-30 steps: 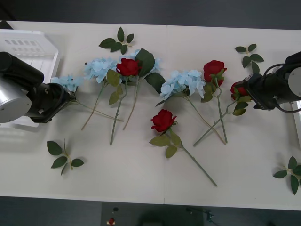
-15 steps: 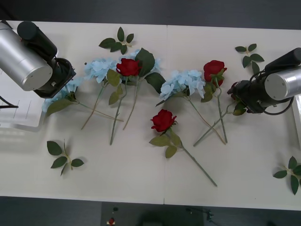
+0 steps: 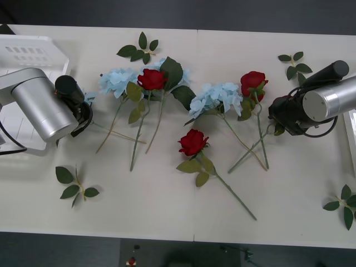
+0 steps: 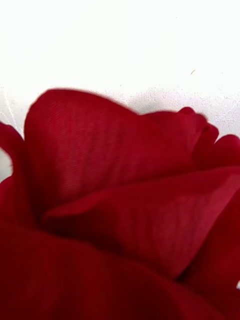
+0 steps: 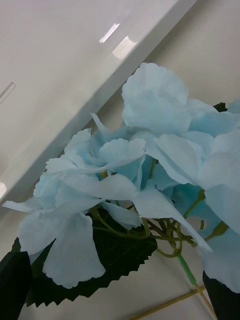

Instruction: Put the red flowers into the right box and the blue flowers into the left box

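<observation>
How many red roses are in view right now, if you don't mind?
4 roses: one upper left of centre, one at centre, one right of centre, one at the right gripper. Others may be hidden.

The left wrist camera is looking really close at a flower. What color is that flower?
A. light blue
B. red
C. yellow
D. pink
A. The left wrist view is close on a blue flower with pale sky-blue petals and a dark green leaf beneath them; the red bloom is the one in front of the right wrist camera instead.
</observation>
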Robot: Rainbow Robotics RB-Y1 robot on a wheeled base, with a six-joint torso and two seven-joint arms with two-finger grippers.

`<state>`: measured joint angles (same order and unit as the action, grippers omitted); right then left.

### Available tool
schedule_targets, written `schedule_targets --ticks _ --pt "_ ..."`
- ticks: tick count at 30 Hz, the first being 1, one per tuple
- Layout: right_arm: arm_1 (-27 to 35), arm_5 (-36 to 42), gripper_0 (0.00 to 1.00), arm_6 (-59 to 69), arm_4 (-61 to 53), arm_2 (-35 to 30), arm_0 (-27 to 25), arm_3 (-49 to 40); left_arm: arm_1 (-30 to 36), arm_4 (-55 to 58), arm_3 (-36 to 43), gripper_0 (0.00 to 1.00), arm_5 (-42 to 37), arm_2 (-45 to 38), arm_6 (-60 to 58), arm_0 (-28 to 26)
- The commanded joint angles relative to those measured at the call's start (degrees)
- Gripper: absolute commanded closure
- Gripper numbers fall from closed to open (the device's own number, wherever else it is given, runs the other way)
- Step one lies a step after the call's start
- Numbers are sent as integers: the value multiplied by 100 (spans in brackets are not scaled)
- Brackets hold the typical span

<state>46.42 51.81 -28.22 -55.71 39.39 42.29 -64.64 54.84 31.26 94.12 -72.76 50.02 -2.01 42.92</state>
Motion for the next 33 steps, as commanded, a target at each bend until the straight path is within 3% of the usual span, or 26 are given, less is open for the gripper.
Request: schedule_targets --ticks 1,12,18,25,30,32,33 --pt "51 -31 100 221 -19 -63 148 -22 18 -181 53 0 25 -168 -72 -74" --pt "95 -66 100 133 -28 -72 174 -40 -782 -1386 -746 0 16 -168 -72 -258" --pt "711 118 100 -236 -124 -63 289 -620 -993 -1658 -1028 0 33 -168 -54 -249" --pt "2178 364 100 -2434 -1118 -81 385 -963 -1353 -2124 -1502 0 86 -168 -45 -258" --pt "2943 347 100 -4842 -1935 -116 385 -181 -1731 -2721 -1986 0 139 -168 -28 -258" --pt "3049 338 100 -5589 -2120 -169 385 206 -1775 -2792 -2047 40 165 -177 -19 -258" --pt "3075 338 100 -5905 -2172 -213 385 426 -1775 -2792 -2038 67 165 -177 -10 -258"
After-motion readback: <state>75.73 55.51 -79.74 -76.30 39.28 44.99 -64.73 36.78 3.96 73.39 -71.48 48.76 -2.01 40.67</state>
